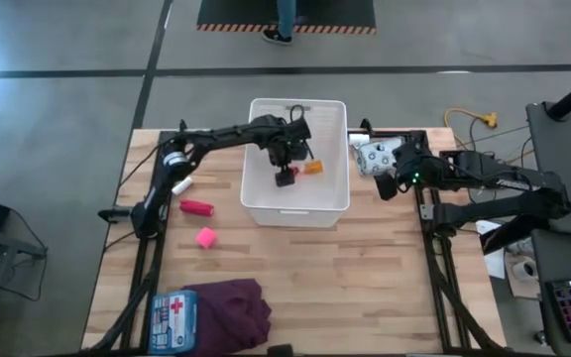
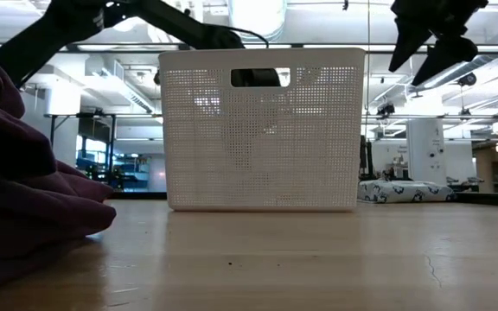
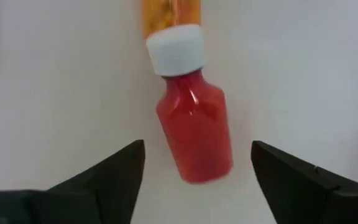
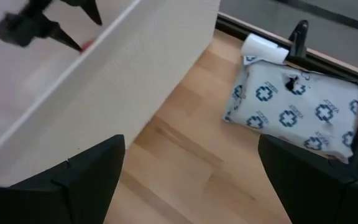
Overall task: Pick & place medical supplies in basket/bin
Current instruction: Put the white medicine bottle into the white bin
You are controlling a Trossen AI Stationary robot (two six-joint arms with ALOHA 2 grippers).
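Note:
The white basket stands at the table's far middle. My left gripper reaches down into it and is open. In the left wrist view a small red bottle with a white cap lies beneath the gripper, between the spread fingers and apart from both. Its cap points at the orange box on the basket floor. My right gripper hangs open over the table just right of the basket, near the white-blue patterned pouch.
Left of the basket lie a white vial, a pink-red tube and a pink cube. A blue first-aid pouch and a dark purple cloth sit at the near left edge. A person's feet show beyond the table.

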